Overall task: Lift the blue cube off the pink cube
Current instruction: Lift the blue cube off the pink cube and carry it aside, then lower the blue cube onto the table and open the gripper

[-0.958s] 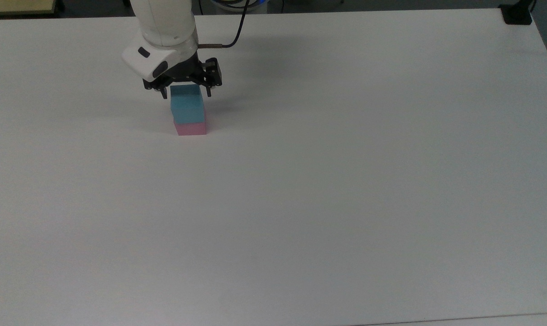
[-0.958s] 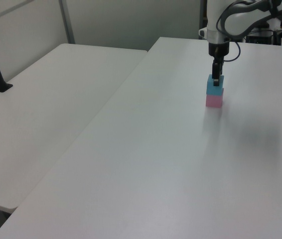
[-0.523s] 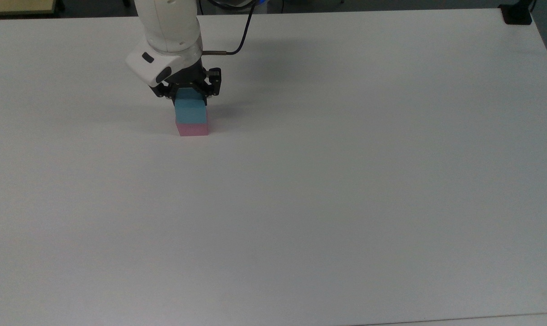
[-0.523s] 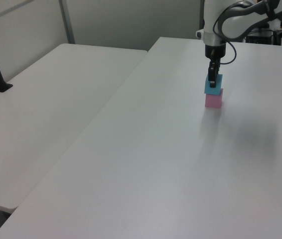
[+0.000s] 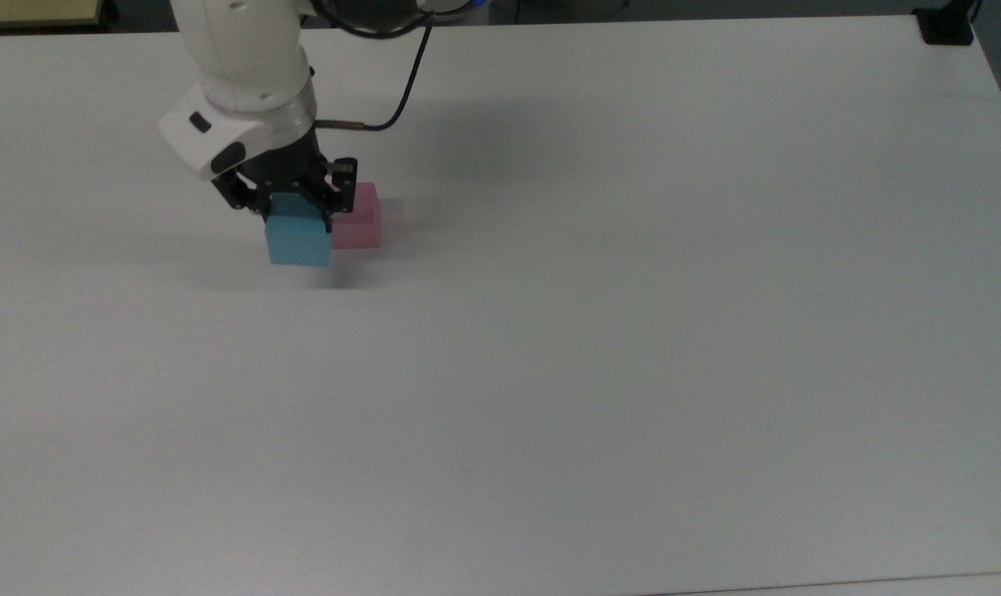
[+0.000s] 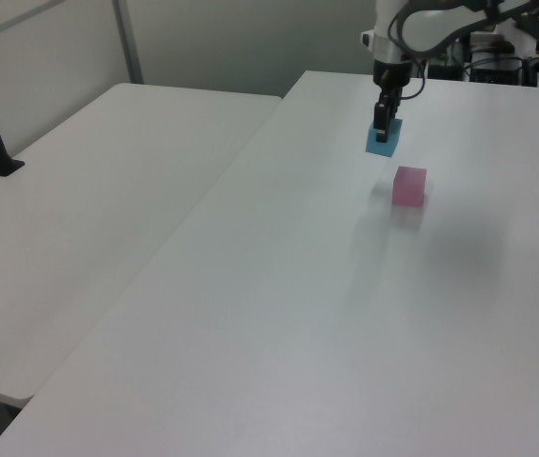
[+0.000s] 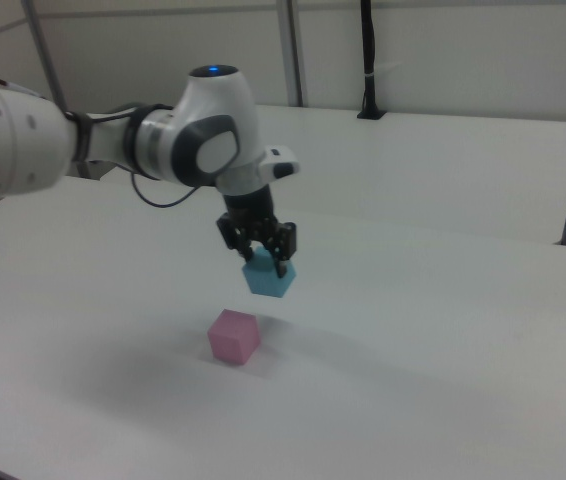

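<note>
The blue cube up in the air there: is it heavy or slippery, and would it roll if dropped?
The blue cube probably isn't heavy or slippery: the end effector holds it aloft by its sides alone. Its flat faces and matte look suggest it would settle, not roll.

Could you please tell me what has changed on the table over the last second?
The gripper closed on the blue cube, lifted it off the pink cube and carried it toward the top view's left; it now hangs in the air beside the pink cube, clear of it. The pink cube stayed where it was on the white table.
</note>
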Controlling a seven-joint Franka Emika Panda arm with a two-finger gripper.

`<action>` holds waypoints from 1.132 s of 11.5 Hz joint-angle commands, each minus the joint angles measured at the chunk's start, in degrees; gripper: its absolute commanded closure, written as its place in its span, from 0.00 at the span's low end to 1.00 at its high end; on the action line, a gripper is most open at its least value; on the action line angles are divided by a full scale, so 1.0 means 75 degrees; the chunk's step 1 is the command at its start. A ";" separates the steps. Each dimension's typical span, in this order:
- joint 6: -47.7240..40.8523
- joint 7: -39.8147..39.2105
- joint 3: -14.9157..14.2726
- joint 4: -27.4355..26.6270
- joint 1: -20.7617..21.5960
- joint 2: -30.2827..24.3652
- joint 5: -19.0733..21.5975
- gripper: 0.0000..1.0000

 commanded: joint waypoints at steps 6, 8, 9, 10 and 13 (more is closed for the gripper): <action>-0.0087 -0.0024 0.0016 0.1483 -0.0138 0.1829 0.0216 0.46; -0.0064 0.0234 0.0016 0.1436 -0.0114 0.1818 0.0205 0.00; -0.0064 0.0223 0.0016 0.1436 -0.0114 0.1818 0.0193 0.00; -0.0064 0.0234 0.0016 0.1436 -0.0114 0.1806 0.0193 0.00; -0.0192 0.0269 0.0015 0.1425 -0.0137 0.1235 0.0216 0.00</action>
